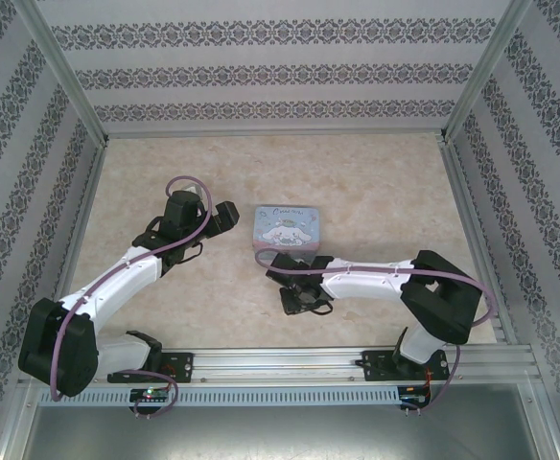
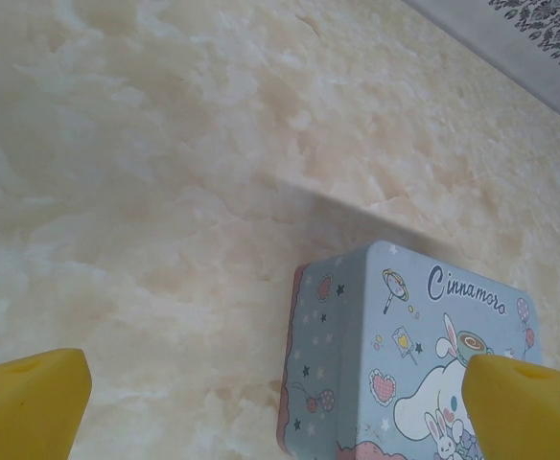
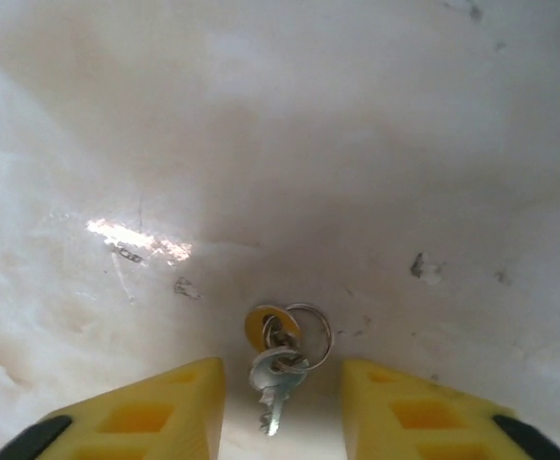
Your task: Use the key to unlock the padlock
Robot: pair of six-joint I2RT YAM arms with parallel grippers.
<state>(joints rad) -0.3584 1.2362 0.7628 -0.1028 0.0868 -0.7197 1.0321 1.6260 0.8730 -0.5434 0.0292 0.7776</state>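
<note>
The key [image 3: 278, 379], small and silver, lies flat on the table on a split ring [image 3: 309, 331] with a yellow washer. My right gripper [image 3: 282, 407] is closing and straddles it; a yellow finger [image 3: 155, 412] stands on each side, with a gap to the key. From above, the right gripper [image 1: 297, 292] points down just in front of the tin. My left gripper [image 2: 280, 412] is wide open, with nothing between its yellow fingertips [image 2: 31, 393]. It hovers at the tin's left end [image 1: 225, 217]. The padlock is out of view.
A pastel-blue cartoon-printed tin [image 1: 288, 228] lies at mid-table, and its left side [image 2: 424, 364] fills the lower right of the left wrist view. Metal frame posts and patterned walls [image 1: 280, 72] enclose the marbled tabletop [image 1: 376, 182].
</note>
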